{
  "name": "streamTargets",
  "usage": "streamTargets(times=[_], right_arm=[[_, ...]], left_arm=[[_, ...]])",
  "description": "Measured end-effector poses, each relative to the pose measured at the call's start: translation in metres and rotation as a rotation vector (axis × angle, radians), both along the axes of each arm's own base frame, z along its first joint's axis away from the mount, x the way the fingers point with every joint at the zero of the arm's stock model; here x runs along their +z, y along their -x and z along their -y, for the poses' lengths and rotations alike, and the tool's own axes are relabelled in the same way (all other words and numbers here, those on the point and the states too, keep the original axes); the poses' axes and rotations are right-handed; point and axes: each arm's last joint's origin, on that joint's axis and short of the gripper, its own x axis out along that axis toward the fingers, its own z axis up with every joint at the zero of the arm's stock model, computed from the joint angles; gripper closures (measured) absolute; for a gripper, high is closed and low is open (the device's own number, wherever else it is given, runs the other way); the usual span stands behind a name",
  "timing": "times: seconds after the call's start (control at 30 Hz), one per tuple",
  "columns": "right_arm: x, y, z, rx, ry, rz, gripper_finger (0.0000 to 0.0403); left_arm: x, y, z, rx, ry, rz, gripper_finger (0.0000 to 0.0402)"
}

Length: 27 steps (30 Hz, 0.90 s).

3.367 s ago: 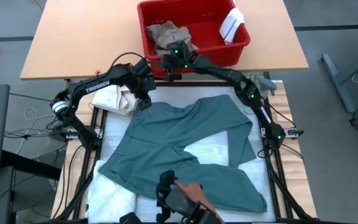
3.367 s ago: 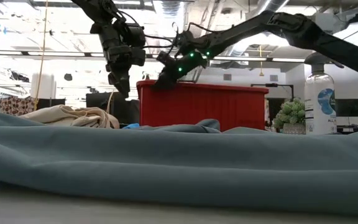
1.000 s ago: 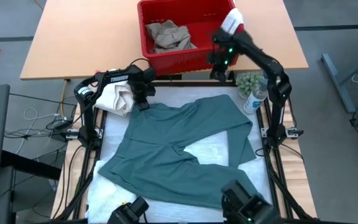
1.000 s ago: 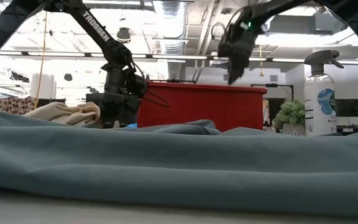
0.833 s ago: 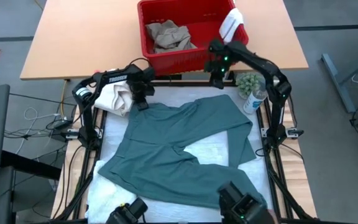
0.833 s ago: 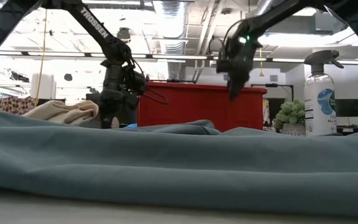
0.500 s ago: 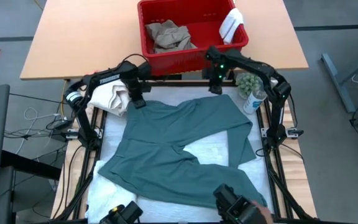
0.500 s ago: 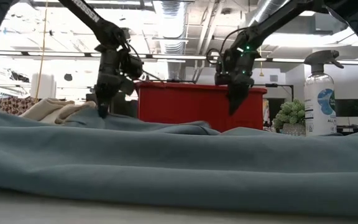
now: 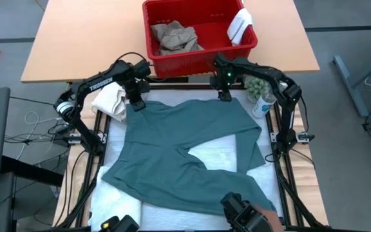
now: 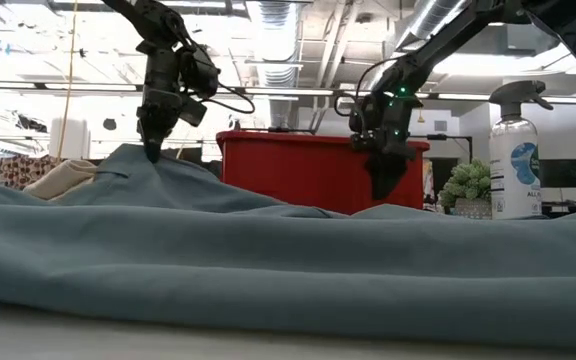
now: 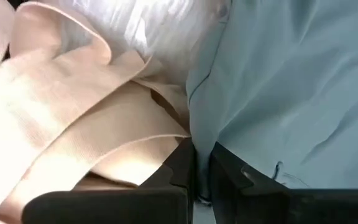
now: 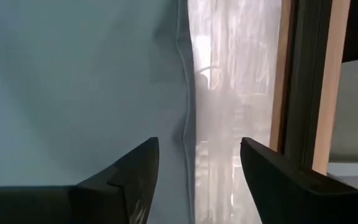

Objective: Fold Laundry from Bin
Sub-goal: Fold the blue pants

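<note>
Left wrist view alone: left claw clenched on teal garment hem; right claw out of view.

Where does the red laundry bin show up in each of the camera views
High view: the red bin sits at top centre, past the teal garment.
Low view: the bin stands mid-picture, behind the garment.
Left wrist view: not in it.
Right wrist view: not in it.
Shared landmark: the teal garment, which the left gripper holds pinched at an edge and the open right gripper hovers over.
</note>
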Motion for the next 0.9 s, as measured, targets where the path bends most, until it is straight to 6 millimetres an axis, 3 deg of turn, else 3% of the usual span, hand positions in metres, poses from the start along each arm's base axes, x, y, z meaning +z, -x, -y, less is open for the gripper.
streamTargets(times=[0.47,0.73,0.9], right_arm=[[-0.035,0.025,0.001,-0.050,-0.033,-0.100,0.0154],[-0.053,0.034,-0.003,0.010,-0.011,-0.142,0.0155],[-0.058,0.038,-0.006,0.008,-0.003,-0.193,0.0190]], left_arm=[[0.001,0.000,0.000,0.005,-0.002,0.000,0.0386],[0.001,0.000,0.000,0.004,-0.003,0.000,0.0386],[0.001,0.000,0.000,0.003,-0.003,0.001,0.0386]])
